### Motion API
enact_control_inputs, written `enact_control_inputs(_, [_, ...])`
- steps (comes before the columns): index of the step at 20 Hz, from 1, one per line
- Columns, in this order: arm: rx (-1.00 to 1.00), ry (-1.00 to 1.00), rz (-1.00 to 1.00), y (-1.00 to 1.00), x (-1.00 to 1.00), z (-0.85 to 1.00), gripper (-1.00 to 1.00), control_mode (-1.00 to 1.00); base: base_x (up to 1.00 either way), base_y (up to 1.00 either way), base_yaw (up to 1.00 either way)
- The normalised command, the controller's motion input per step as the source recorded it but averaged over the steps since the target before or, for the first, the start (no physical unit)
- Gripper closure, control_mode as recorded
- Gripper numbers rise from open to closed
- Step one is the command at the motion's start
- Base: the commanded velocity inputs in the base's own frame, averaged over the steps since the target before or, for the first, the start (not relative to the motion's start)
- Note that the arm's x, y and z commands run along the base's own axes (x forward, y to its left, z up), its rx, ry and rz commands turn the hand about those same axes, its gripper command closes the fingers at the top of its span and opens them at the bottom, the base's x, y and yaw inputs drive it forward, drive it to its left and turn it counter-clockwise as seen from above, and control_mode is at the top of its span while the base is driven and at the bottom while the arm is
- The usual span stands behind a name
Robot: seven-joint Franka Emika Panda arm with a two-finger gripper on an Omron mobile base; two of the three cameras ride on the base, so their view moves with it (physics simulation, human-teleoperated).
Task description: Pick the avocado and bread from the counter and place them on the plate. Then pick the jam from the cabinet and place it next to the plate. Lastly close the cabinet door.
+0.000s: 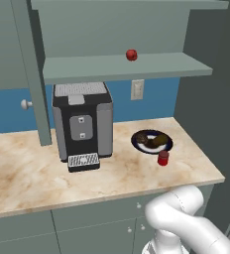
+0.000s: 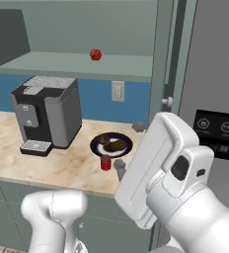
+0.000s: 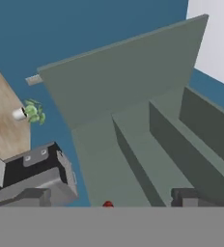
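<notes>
**Grey-green cabinet open, food plated, jam set down**

Left base view: a marble counter (image 1: 28,173) runs left to right. On it stands a coffee machine (image 1: 82,124). To its right is the plate (image 1: 137,144), which holds the bread (image 1: 145,140) and the avocado (image 1: 159,141) side by side. The jam (image 1: 162,158) stands on the counter at the plate's near right edge, where the task wants it. Above, a small red ball (image 1: 131,54) is the one thing I can see on the cabinet shelf (image 1: 87,69). The cabinet door (image 1: 32,74) stands swung out at the left, edge-on to me, with its knob (image 1: 25,104) facing left. I judge that closing it is the one step left.

Right base view: the plate (image 2: 97,148), with the bread (image 2: 104,140) and avocado (image 2: 118,146) on it, sits right of the coffee machine (image 2: 47,113). The jam (image 2: 105,162) is just in front. The gripper (image 2: 129,147) is raised nearer to me than the plate. Its fingers are spread wide and hold nothing. A second door leaf (image 2: 166,59) stands open at the right, and its knob (image 2: 168,101) is near the hand. I cannot tell which leaf the arm is lined up for.

Hand view: tilted, looking up at a broad door panel (image 3: 123,77) and the bare shelves (image 3: 157,159). The open fingertips (image 3: 191,198) are empty. A red speck (image 3: 107,204) shows at the bottom, but too little of it to name.
</notes>
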Motion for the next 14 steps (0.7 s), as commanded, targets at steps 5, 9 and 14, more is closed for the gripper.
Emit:
enact_control_inputs(5, [0.00, 0.00, 0.01, 0.00, 0.26, -0.05, -1.00, -1.00, 0.00, 0.00, 0.00])
enact_control_inputs(9, [0.02, 0.00, 0.04, -0.03, 0.27, -0.05, -1.00, -1.00, 0.00, 0.00, 0.00])
enact_control_inputs(14, [0.04, 0.00, 0.04, -0.09, 0.29, -0.04, -1.00, -1.00, 0.00, 0.00, 0.00])
